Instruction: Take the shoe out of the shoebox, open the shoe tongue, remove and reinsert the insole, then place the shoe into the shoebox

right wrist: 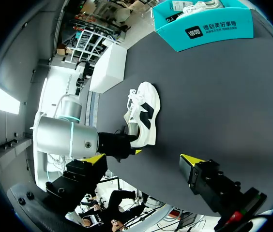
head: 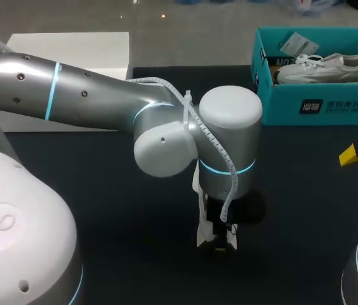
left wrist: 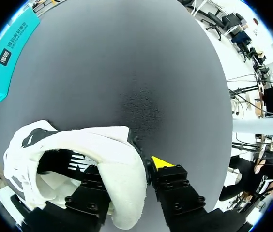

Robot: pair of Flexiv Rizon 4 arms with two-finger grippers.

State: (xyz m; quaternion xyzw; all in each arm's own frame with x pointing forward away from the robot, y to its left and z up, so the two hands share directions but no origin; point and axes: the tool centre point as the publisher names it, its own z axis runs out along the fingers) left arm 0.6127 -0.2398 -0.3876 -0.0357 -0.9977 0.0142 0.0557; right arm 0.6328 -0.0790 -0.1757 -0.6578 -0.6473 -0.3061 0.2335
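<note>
A white shoe (right wrist: 144, 118) with a dark side mark stands upright on its sole on the dark table (head: 306, 222), toe pointing toward the far edge and laces uppermost, well apart from the teal shoebox (head: 318, 105) at the far right corner. The left gripper (left wrist: 131, 169) has the shoe by the heel: in the left wrist view one finger sits inside the opening and the yellow-tipped finger (left wrist: 161, 162) presses the outside of the heel wall, so the pair appears clamped on the shoe, though the inner tip is hidden behind the padding. From the head view the left arm (head: 103, 95) reaches in across the middle of the table and its wrist covers most of the shoe (head: 203, 235), only a strip of white showing beneath it. The right gripper (right wrist: 144, 162) hangs above the table's right side, well away from the shoe, its two yellow-tipped fingers spread wide with nothing between them. A second shoe (head: 325, 67), also white, lies inside the shoebox on its side, sole toward the near wall.
</note>
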